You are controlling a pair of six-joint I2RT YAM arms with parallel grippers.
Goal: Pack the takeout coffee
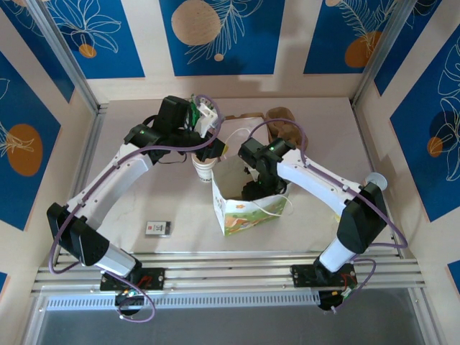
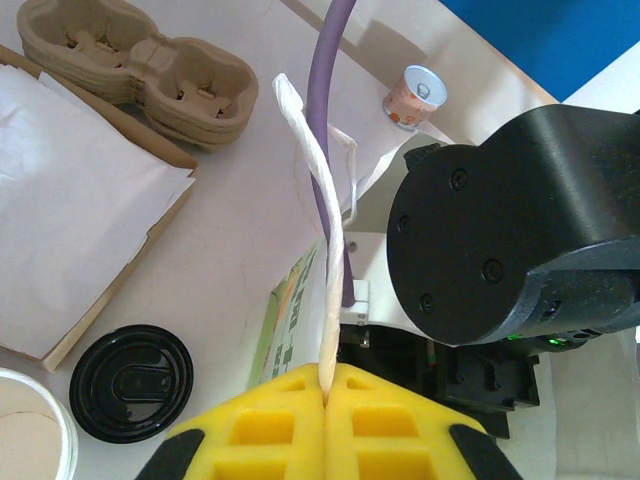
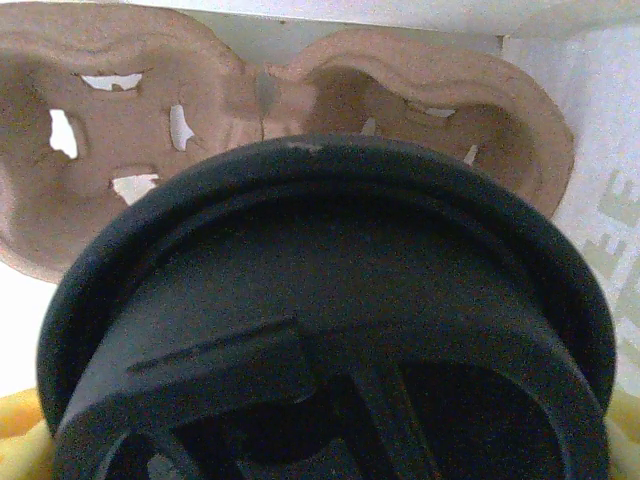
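Left gripper (image 2: 328,385): yellow pads pressed shut on the white twisted handle (image 2: 318,200), holding the far side of the paper bag (image 1: 244,212). Right gripper (image 1: 253,188) is down inside the bag and seems clamped around the takeout coffee (image 3: 330,330), lid up. Pulp carrier (image 3: 400,110) lies just beyond the lid; the cup's upright axis must meet a cell.

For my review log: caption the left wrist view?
Left gripper pinches the white bag handle; a loose black lid lies on the table.
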